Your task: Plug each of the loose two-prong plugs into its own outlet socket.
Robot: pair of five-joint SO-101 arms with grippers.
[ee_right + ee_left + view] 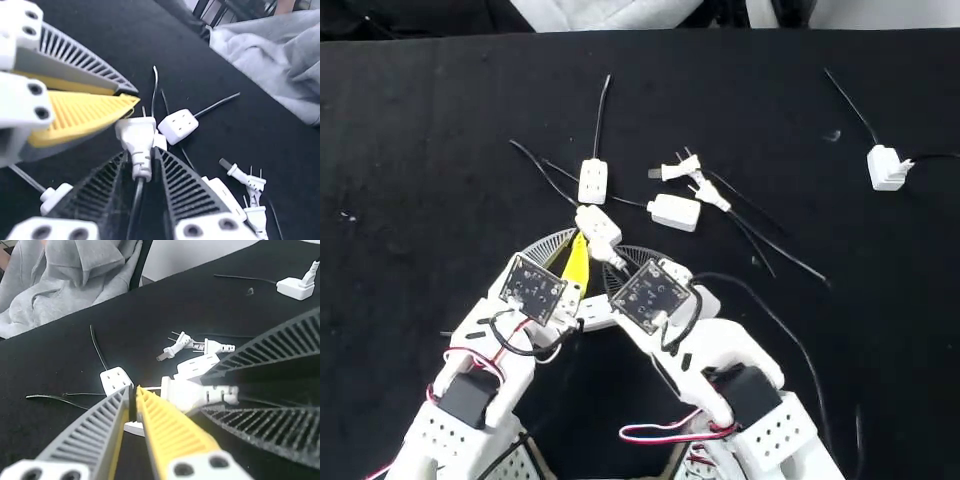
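Observation:
My right gripper [141, 152] is shut on a white two-prong plug [136, 140], its black fingers clamping the body with the prongs pointing away from the wrist. In the high view this plug [610, 256] sits just short of a white outlet socket [598, 224] at the table's middle. My left gripper [132, 389], with one grey and one yellow finger, is shut, its tips in the air above that socket and close to the prongs. Two loose plugs [675, 170] [712, 195] lie farther back. Two more sockets [592, 181] [674, 211] rest nearby.
Thin black cables trail from the plugs and sockets across the black table [420, 150]. At the far right another white socket [887, 168] has a plug seated in it. A grey garment [75, 270] lies beyond the table's back edge.

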